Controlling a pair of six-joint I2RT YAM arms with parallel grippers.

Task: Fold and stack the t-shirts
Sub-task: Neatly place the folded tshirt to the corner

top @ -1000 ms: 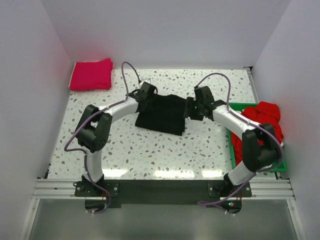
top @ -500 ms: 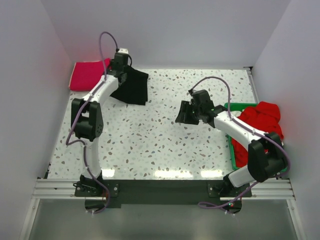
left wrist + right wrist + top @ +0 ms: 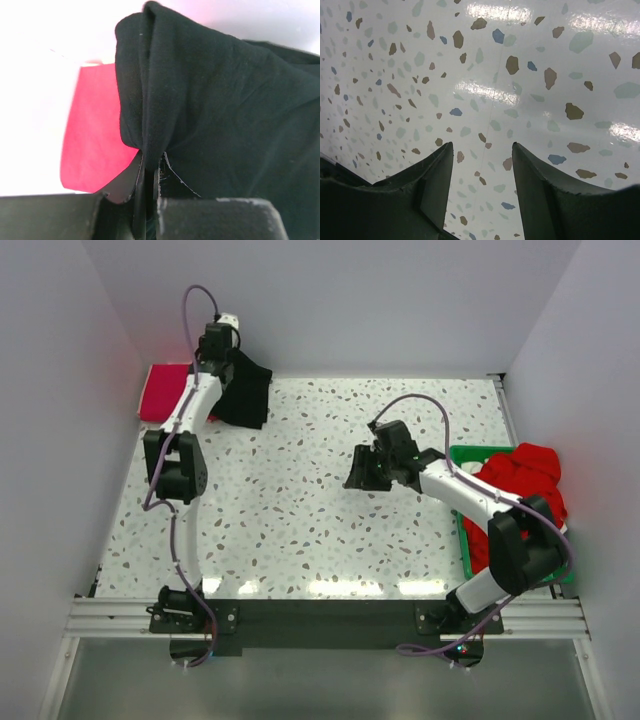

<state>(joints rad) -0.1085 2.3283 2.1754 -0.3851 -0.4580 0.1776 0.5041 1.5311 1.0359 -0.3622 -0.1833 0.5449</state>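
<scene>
My left gripper [image 3: 222, 352] is stretched to the far left corner and is shut on the folded black t-shirt [image 3: 246, 392], which hangs from it beside the folded magenta-pink t-shirt [image 3: 166, 392]. In the left wrist view the black t-shirt [image 3: 225, 110] is pinched between the jaws of the left gripper [image 3: 149, 162], with the pink t-shirt [image 3: 95, 135] behind it. My right gripper [image 3: 358, 472] hovers open over the bare middle of the table; in the right wrist view the right gripper [image 3: 482, 145] has nothing between its fingers. A bright red t-shirt [image 3: 522, 472] lies bunched in the tray.
The green plastic tray [image 3: 463, 530] stands at the table's right edge under the red cloth. White walls close in the table on the left, back and right. The speckled tabletop [image 3: 300, 510] lies between the arms.
The left gripper carried the black t-shirt from the table's middle up to the far left corner, beside the pink one. The right gripper stayed open and drew slightly left.
</scene>
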